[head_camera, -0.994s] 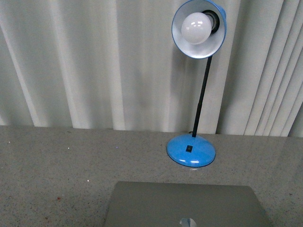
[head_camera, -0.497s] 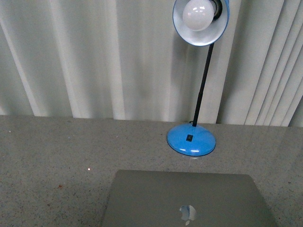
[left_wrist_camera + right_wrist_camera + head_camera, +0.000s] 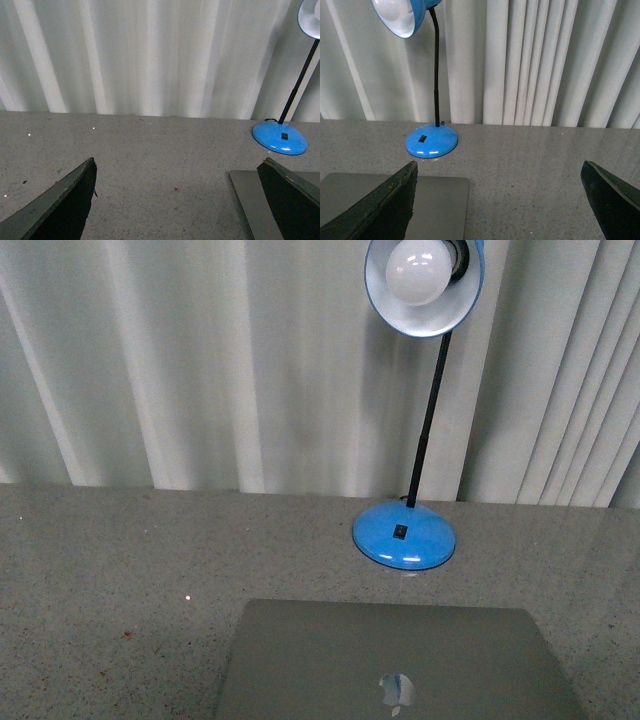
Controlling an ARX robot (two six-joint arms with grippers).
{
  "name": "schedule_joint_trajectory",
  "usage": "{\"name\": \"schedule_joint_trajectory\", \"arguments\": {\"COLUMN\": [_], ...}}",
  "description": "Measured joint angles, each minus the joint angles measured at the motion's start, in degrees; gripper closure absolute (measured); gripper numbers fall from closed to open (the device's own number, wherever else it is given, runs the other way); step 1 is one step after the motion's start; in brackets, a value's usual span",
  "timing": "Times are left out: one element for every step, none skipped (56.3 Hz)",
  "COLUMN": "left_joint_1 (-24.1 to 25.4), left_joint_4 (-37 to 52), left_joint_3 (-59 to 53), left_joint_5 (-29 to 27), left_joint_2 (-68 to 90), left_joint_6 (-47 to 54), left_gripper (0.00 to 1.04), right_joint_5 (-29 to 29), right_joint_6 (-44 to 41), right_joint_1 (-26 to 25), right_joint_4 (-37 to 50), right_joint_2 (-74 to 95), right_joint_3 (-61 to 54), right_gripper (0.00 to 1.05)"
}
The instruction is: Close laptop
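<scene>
Both grippers hang with jaws spread wide and empty: the left gripper (image 3: 175, 200) and right gripper (image 3: 497, 200) are clear of the laptop (image 3: 400, 665), whose lid lies flat on the table (image 3: 110, 570) before the blue lamp (image 3: 404, 536), apparently already closed.

Left tool (image 3: 175, 200): we find both dark fingers (image 3: 55, 207) spread wide, nothing between them, raised above the worktop. Right tool (image 3: 497, 200): we find the fingers (image 3: 612, 200) likewise wide apart, unloaded. Front view: we see neither arm.
</scene>
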Motion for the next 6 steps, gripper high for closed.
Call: {"name": "schedule_joint_trajectory", "arguments": {"left_joint_1": [0.0, 0.0, 0.0, 0.0, 0.0, 0.0], "left_joint_4": [0.0, 0.0, 0.0, 0.0, 0.0, 0.0], "left_joint_3": [0.0, 0.0, 0.0, 0.0, 0.0, 0.0], "left_joint_5": [0.0, 0.0, 0.0, 0.0, 0.0, 0.0], "left_joint_2": [0.0, 0.0, 0.0, 0.0, 0.0, 0.0], "left_joint_6": [0.0, 0.0, 0.0, 0.0, 0.0, 0.0], "left_gripper": [0.07, 0.07, 0.07, 0.07, 0.07, 0.07], "right_joint_5": [0.0, 0.0, 0.0, 0.0, 0.0, 0.0], "right_joint_6": [0.0, 0.0, 0.0, 0.0, 0.0, 0.0], "right_joint_1": [0.0, 0.0, 0.0, 0.0, 0.0, 0.0], "right_joint_4": [0.0, 0.0, 0.0, 0.0, 0.0, 0.0], "right_joint_2": [0.0, 0.0, 0.0, 0.0, 0.0, 0.0], "right_joint_3": [0.0, 0.0, 0.0, 0.0, 0.0, 0.0], "right_gripper": [0.07, 0.07, 0.07, 0.07, 0.07, 0.07]}}
